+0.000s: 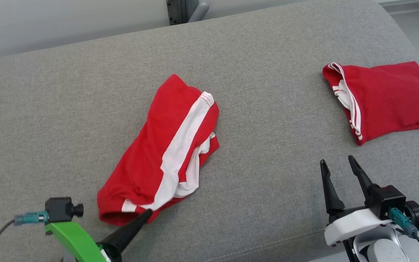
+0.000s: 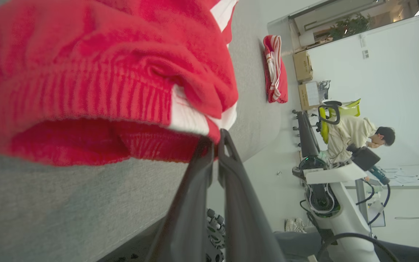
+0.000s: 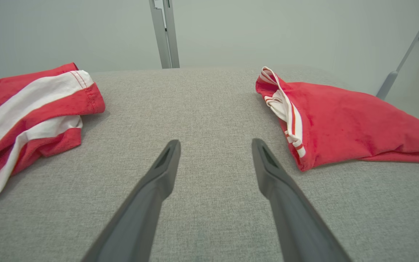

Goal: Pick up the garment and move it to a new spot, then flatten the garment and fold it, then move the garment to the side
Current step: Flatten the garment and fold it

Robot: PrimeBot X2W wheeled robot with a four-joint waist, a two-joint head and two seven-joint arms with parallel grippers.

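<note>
crumpled red garment with a broad white stripe (image 1: 158, 156) lies in the middle of the grey fabric cushion (image 1: 267, 174), its lower end near the front edge. left gripper (image 1: 147, 214) is pinched tight on the garment's near ribbed hem, fingers together with cloth caught at the tips. right gripper (image 1: 336, 161) is spread wide and holds nothing, above bare cushion between the two cloths. folded red cloth with white trim (image 1: 387, 98) sits well apart at far right
</note>
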